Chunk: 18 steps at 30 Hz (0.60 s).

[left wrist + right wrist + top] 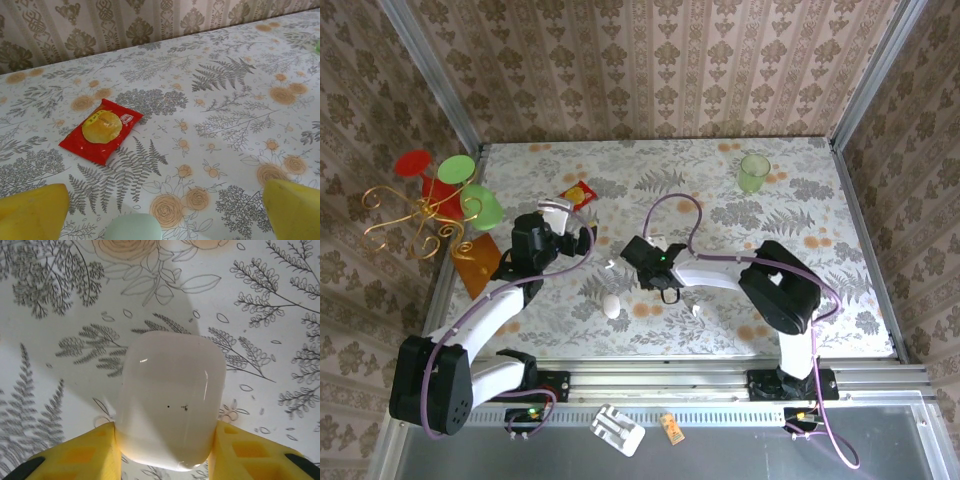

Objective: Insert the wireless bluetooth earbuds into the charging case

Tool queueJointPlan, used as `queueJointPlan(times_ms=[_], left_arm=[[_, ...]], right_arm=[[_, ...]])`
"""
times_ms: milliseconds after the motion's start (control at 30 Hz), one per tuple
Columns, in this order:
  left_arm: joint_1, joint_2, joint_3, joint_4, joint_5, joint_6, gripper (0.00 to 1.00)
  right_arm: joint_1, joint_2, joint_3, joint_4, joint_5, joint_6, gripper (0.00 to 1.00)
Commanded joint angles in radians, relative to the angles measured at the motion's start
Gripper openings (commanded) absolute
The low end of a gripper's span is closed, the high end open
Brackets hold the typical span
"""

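Closest to the right wrist lens are the yellow fingers of the right tool. One stands on each side of the near end of the white case, inner faces against its sides, so the tool looks pinched on the case rather than merely straddling it. The case lies on the flowered table with a smooth rounded face up and no open lid or sockets showing, so I judge it shut. From above, two tiny white specks that I take for the earbuds lie loose on the table: one near the right arm's wrist on its left, the second earbud apart on the other side, nearer the arm bases. Neither is in the case. The task therefore looks barely begun, with the case gripped and the lid, both pick-ups and both insertions left to do. The left tool is spread wide and empty, hanging over the table near a red packet.
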Motion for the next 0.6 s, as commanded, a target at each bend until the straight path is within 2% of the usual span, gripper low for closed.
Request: queueJointPlan(times_ms=[0, 100, 167, 267, 333, 467, 567], left_arm=[[-0.004, 0.003, 0.042, -0.026, 0.052, -0.005, 1.00], [-0.004, 0.029, 0.096, -0.090, 0.156, -0.045, 1.00], [-0.007, 0.054, 0.146, -0.158, 0.212, -0.094, 1.00], [-0.006, 0.096, 0.243, -0.319, 0.222, -0.205, 1.00], [-0.004, 0.113, 0.296, -0.400, 0.280, -0.236, 1.00], [-0.004, 0.117, 0.342, -0.465, 0.464, -0.342, 1.00], [-0.006, 0.104, 0.346, -0.473, 0.660, -0.424, 0.93]], right_arm=[[-0.020, -0.109, -0.093, 0.136, -0.021, -0.276, 0.36], [-0.053, -0.195, -0.172, 0.210, -0.077, -0.459, 0.34], [-0.083, -0.250, -0.203, 0.226, -0.157, -0.563, 0.32], [-0.119, -0.328, -0.237, 0.251, -0.261, -0.719, 0.31], [-0.130, -0.369, -0.250, 0.260, -0.281, -0.807, 0.30], [-0.136, -0.430, -0.232, 0.213, -0.296, -0.935, 0.30], [-0.136, -0.462, -0.220, 0.189, -0.322, -0.992, 0.29]])
